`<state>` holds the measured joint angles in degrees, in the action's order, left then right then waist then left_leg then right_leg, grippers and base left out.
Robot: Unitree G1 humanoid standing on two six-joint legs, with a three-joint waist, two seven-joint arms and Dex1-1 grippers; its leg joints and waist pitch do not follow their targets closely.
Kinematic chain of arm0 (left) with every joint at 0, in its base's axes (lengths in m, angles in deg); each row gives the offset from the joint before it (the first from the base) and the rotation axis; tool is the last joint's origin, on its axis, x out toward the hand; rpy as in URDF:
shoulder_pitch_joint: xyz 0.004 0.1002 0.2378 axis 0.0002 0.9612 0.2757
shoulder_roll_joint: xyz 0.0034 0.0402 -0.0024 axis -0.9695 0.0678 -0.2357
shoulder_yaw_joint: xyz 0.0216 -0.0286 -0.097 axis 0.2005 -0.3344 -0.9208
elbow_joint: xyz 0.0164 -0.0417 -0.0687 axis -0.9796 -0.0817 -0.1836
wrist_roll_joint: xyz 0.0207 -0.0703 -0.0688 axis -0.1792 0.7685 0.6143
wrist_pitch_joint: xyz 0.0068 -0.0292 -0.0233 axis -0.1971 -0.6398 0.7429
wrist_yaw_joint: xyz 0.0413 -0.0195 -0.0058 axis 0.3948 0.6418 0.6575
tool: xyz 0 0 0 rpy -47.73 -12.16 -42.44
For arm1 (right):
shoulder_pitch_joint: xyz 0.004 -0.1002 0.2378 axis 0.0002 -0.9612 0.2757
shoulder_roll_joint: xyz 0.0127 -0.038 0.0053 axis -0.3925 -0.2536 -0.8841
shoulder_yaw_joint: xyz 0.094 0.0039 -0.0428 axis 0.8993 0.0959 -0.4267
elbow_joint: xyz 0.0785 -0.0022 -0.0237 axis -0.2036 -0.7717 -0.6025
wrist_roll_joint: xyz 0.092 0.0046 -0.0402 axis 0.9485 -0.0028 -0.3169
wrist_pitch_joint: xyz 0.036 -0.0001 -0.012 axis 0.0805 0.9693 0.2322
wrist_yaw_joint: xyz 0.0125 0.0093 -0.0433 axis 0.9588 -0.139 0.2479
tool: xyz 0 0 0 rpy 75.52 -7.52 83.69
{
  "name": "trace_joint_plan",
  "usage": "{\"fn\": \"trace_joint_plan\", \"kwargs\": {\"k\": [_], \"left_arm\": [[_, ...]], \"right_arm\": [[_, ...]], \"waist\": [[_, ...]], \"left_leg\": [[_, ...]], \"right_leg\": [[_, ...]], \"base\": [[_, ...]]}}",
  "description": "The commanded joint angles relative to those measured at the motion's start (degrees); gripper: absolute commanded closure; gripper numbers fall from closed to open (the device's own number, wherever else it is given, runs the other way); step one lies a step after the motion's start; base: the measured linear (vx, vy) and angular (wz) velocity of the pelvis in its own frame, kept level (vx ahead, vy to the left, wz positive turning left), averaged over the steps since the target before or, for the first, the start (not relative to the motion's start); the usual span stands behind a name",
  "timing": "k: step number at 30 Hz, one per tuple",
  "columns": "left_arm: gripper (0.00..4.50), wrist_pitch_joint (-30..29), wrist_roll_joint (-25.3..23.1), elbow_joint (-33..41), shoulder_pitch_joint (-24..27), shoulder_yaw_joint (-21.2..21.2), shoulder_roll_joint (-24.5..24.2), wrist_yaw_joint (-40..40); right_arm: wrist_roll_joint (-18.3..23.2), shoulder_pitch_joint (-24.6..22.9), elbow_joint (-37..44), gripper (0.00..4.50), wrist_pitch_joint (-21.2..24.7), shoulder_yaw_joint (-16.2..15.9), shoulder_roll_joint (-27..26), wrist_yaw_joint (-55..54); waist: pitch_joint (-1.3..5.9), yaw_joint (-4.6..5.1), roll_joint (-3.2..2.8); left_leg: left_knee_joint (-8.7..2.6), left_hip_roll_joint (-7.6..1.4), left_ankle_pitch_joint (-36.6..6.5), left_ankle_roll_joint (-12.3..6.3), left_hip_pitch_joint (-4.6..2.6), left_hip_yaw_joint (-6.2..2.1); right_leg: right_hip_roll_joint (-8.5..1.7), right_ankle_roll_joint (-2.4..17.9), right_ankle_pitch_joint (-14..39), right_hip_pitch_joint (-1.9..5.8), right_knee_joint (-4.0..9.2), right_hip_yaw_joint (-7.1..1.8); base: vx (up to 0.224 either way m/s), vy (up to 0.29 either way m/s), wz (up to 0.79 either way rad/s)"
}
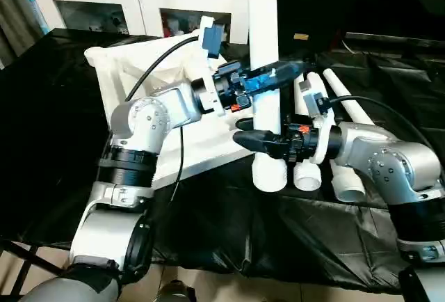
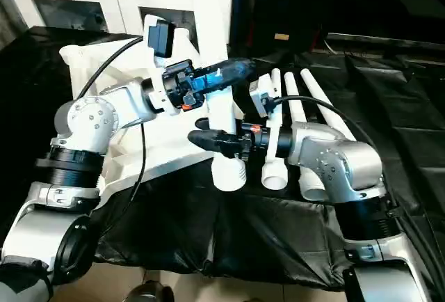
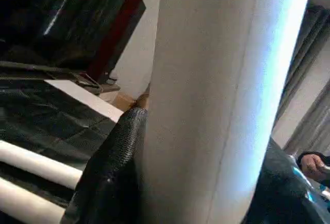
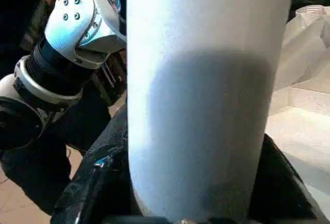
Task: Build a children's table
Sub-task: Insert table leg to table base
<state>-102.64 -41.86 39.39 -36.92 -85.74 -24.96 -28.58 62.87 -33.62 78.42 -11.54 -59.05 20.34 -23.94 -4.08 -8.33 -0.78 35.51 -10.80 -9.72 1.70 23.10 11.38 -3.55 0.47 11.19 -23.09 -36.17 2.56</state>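
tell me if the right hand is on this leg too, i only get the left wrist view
Observer: Yes. The right hand is shut on the upright leg, lower down than the left hand.
Operator: where's the tabletop from there
Observer: The tabletop lies underside up on the robot's left of that leg, behind the left forearm.
Operator: how many legs lying down
Observer: Three loose legs lie side by side on the black cloth, on the robot's right of the upright one.
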Motion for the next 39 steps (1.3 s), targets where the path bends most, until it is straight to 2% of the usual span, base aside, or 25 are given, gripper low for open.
{"fn": "trace_joint_plan", "kwargs": {"k": [1,8,9,11,13,15,16,17,19,20,21,22,24,27,28,29,31,32,34,39], "left_arm": [[2.44,0.2,-0.4,0.9,0.4,-1.2,-0.2,2.0],[2.61,1.3,-2.1,0.9,0.2,-1.4,-0.8,5.0],[2.62,1.7,-2.6,1.1,0.4,-1.1,-1.0,5.2],[2.63,3.5,-4.8,1.9,1.0,0.0,-1.3,6.8],[2.65,5.8,-7.9,3.1,1.5,0.7,-1.1,11.1],[2.66,8.0,-11.0,4.2,2.0,1.4,-0.7,15.6],[2.66,8.3,-11.8,4.3,2.1,1.6,-0.6,16.5],[2.66,8.6,-12.4,4.9,2.4,2.4,-0.8,16.6],[2.66,8.4,-12.6,5.1,2.4,2.3,-0.5,17.8],[2.66,8.6,-12.9,5.0,2.2,2.5,-0.4,18.1],[2.67,9.4,-14.2,4.4,1.7,2.9,-0.1,19.3],[2.67,10.0,-15.2,3.7,1.2,3.1,0.0,20.4],[2.67,11.1,-16.6,2.7,0.6,3.7,-0.2,21.3],[2.67,11.8,-17.2,2.2,0.3,3.5,0.2,23.0],[2.67,12.1,-17.5,2.3,0.4,3.7,0.1,23.2],[2.67,12.1,-17.6,2.3,0.3,3.7,0.1,23.4],[2.67,12.6,-18.7,1.6,0.0,3.7,-0.2,24.2],[2.67,12.8,-19.1,1.2,-0.1,3.8,-0.5,24.2],[2.67,13.3,-19.6,0.8,-0.2,3.8,-0.6,24.4],[2.67,13.8,-20.0,0.2,-0.6,3.6,-0.4,25.1]], "right_arm": [[0.2,0.3,1.3,2.65,-0.6,-0.1,-0.1,0.7],[-0.8,0.6,0.4,2.65,-2.0,-0.4,-0.6,0.7],[-1.1,0.6,0.4,2.3,-2.3,-0.4,-0.8,0.4],[-1.9,0.8,-0.6,1.95,-2.6,0.1,-1.8,-2.0],[-2.8,1.0,-1.6,1.85,-2.8,1.3,-3.2,-6.3],[-5.2,0.7,-1.1,1.74,-4.2,0.7,-4.2,-9.6],[-6.3,0.5,-0.8,1.53,-5.0,0.4,-4.6,-10.8],[-8.2,0.3,-0.7,1.53,-6.3,-0.1,-5.2,-13.1],[-8.9,0.4,-1.0,1.37,-6.4,-0.1,-5.9,-14.9],[-9.2,0.5,-1.2,1.3,-6.5,0.0,-6.2,-15.5],[-9.8,0.8,-1.7,1.2,-6.6,0.0,-7.2,-17.3],[-10.4,1.1,-2.0,1.1,-7.1,0.0,-7.8,-18.3],[-10.9,1.8,-2.9,1.02,-7.5,0.7,-9.2,-20.4],[-11.3,2.6,-3.6,0.88,-7.7,1.0,-9.6,-21.8],[-11.4,2.7,-3.7,0.68,-7.6,1.1,-9.6,-22.0],[-11.6,2.8,-3.7,0.68,-7.6,1.1,-9.7,-22.3],[-14.0,3.9,-4.9,0.61,-7.5,0.8,-9.9,-25.2],[-14.7,4.2,-5.6,0.61,-7.3,0.7,-10.0,-26.1],[-15.3,4.5,-6.4,0.58,-7.3,0.6,-10.0,-26.6],[-15.7,5.2,-7.3,0.58,-6.0,0.4,-10.0,-27.4]], "waist": [[4.85,-0.07,0.9],[4.9,-0.1,0.73],[4.9,-0.09,0.68],[4.89,-0.01,0.46],[4.92,0.2,0.76],[4.87,0.22,0.67],[4.84,0.32,0.73],[4.84,0.26,0.83],[4.87,0.26,0.74],[4.84,0.22,2.7],[4.93,-0.13,1.52],[4.91,0.01,1.95],[4.83,0.18,1.87],[4.8,0.12,2.31],[4.82,0.1,2.26],[4.78,0.06,2.11],[4.73,0.11,2.23],[4.68,0.26,2.72],[4.7,0.16,2.38],[4.77,0.3,2.64]], "left_leg": [[-3.97,-2.42,-7.6,-0.13,-1.7,-1.5],[-3.89,-2.38,-7.2,-0.09,-1.62,-1.5],[-3.91,-2.35,-7.1,-0.14,-1.61,-1.52],[-4.0,-2.54,-7.2,0.22,-1.63,-1.63],[-4.07,-2.45,-7.3,0.64,-1.65,-1.6],[-4.14,-2.61,-7.5,1.25,-1.7,-1.66],[-4.15,-2.47,-7.6,1.3,-1.73,-1.61],[-4.19,-2.53,-7.6,1.44,-1.71,-1.65],[-4.16,-2.41,-7.6,1.53,-1.77,-1.58],[-4.24,-2.32,-6.8,0.93,-1.61,-1.4],[-4.23,-2.48,-5.9,0.86,-1.65,-1.56],[-4.22,-2.49,-6.0,0.75,-1.69,-1.44],[-4.47,-2.51,-6.7,1.66,-1.87,-1.54],[-4.52,-2.58,-7.5,2.23,-2.02,-1.52],[-4.48,-2.54,-7.3,2.18,-1.99,-1.5],[-4.48,-2.52,-7.2,2.23,-1.96,-1.49],[-4.54,-2.48,-7.3,2.46,-1.95,-1.48],[-4.56,-2.37,-7.1,2.51,-1.86,-1.45],[-4.52,-2.38,-7.5,2.78,-1.95,-1.42],[-4.51,-2.43,-7.3,2.66,-1.98,-1.44]], "right_leg": [[-4.82,12.4,8.2,2.91,4.14,-2.28],[-4.87,12.1,8.1,2.88,4.07,-2.28],[-4.84,12.0,8.0,2.88,4.13,-2.28],[-4.8,11.9,7.8,2.72,4.05,-2.26],[-4.82,11.8,7.5,2.86,4.07,-2.26],[-4.81,11.0,8.3,2.72,4.1,-2.33],[-4.73,10.7,8.6,2.74,4.18,-2.33],[-4.87,10.2,9.2,2.71,4.19,-2.37],[-4.8,9.8,9.6,2.63,4.22,-2.38],[-4.77,9.6,9.1,2.93,4.13,-2.33],[-5.06,9.6,9.1,2.58,3.95,-2.38],[-4.96,9.6,8.9,2.52,4.06,-2.35],[-4.74,9.5,8.1,2.38,4.01,-2.26],[-4.92,9.8,7.2,2.45,3.95,-2.37],[-4.91,9.9,6.8,2.49,3.86,-2.39],[-4.91,9.9,6.5,2.49,3.86,-2.42],[-4.86,9.7,6.8,2.49,3.91,-2.41],[-4.85,9.6,7.3,2.53,3.88,-2.4],[-5.0,9.2,8.5,2.49,4.09,-2.47],[-4.86,9.6,6.2,2.6,3.86,-2.46]], "base": [[0.0,0.0,0.0],[0.0,0.0,0.0],[0.0,0.0,0.0],[0.0,0.0,0.0],[0.0,0.0,0.0],[0.0,0.0,0.0],[0.0,0.0,0.0],[0.0,0.0,0.0],[0.0,0.0,0.0],[0.0,0.0,0.0],[0.0,0.0,0.0],[0.0,0.0,0.0],[0.0,0.0,0.0],[0.0,0.0,0.0],[0.0,0.0,0.0],[0.0,0.0,0.0],[0.0,0.0,0.0],[0.0,0.0,0.0],[0.0,0.0,0.0],[0.0,0.0,0.0]]}}
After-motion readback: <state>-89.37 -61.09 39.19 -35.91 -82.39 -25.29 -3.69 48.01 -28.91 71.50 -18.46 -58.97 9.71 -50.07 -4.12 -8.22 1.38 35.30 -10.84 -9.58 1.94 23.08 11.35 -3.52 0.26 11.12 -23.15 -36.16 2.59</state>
